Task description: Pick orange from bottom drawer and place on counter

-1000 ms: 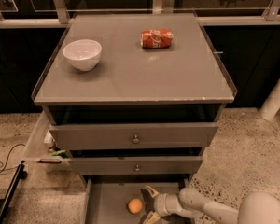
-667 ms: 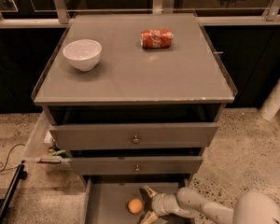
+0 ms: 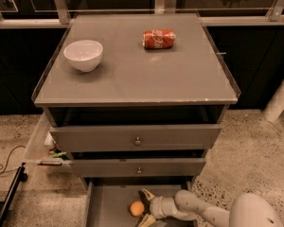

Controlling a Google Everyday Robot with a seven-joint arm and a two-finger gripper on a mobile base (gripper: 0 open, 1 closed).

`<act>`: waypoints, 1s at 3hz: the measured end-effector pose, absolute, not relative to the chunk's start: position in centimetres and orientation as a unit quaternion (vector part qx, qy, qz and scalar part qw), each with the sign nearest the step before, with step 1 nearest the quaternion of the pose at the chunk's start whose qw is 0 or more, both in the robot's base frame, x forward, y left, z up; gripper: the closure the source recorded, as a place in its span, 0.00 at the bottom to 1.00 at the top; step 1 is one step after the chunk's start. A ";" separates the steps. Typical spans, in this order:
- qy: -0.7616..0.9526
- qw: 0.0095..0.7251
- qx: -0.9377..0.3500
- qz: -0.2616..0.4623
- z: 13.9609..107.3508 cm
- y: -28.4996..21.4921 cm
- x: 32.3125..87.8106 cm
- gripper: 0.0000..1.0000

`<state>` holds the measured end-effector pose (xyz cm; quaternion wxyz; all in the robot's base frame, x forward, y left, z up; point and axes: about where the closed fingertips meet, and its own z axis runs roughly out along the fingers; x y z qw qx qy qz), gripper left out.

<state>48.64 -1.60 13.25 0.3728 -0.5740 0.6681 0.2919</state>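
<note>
The orange (image 3: 137, 208) lies on the floor of the pulled-out bottom drawer (image 3: 109, 207) at the bottom of the camera view. My gripper (image 3: 144, 207) reaches in from the right, and its open fingers (image 3: 146, 195) stand on either side of the orange's right half, one above and one below. The counter (image 3: 137, 74) is the grey top of the cabinet above.
A white bowl (image 3: 83, 55) stands at the counter's left and a crushed red soda can (image 3: 158, 39) lies at its back middle. Two wider drawers with knobs (image 3: 137, 140) stick out above the bottom drawer. A cable and a black stand lie on the floor at the left.
My gripper has moved a little left, closer around the orange. The orange and the drawers have not moved.
</note>
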 end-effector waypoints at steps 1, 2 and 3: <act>0.667 0.369 -0.570 0.306 13.1 -0.2 48.5 0.00; 0.667 0.369 -0.570 0.306 13.1 -0.2 48.5 0.19; 0.667 0.369 -0.570 0.306 13.1 -0.2 48.5 0.43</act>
